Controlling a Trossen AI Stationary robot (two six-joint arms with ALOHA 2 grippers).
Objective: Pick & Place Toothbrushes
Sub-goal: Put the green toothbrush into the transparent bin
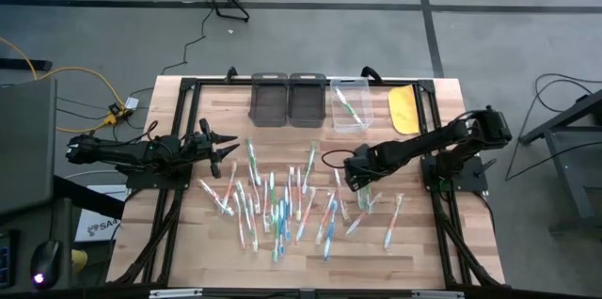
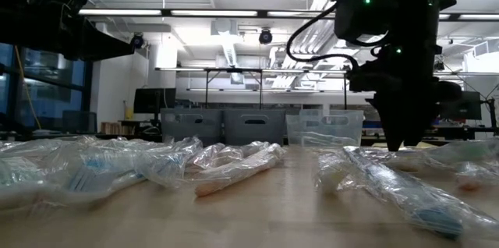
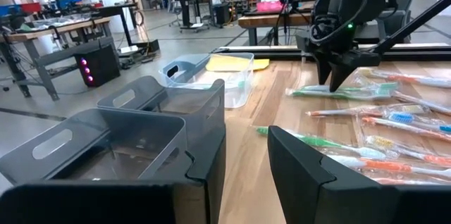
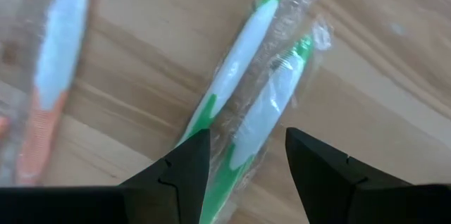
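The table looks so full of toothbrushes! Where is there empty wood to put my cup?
Bare wood lies along the table edge left of the toothbrushes, and between the clear bin and the right gripper. The middle, from the left gripper across to the right gripper, is crowded.

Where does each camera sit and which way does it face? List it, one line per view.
High view: overhead, looking straight down; both arms, left gripper, right gripper.
Low view: table height, level across wrapped toothbrushes to the bins; right arm descending.
Left wrist view: on the left arm, facing bins and the right arm; own open fingers.
Right wrist view: pointing down at green toothbrushes; own open fingers.
Shared: the toothbrushes.
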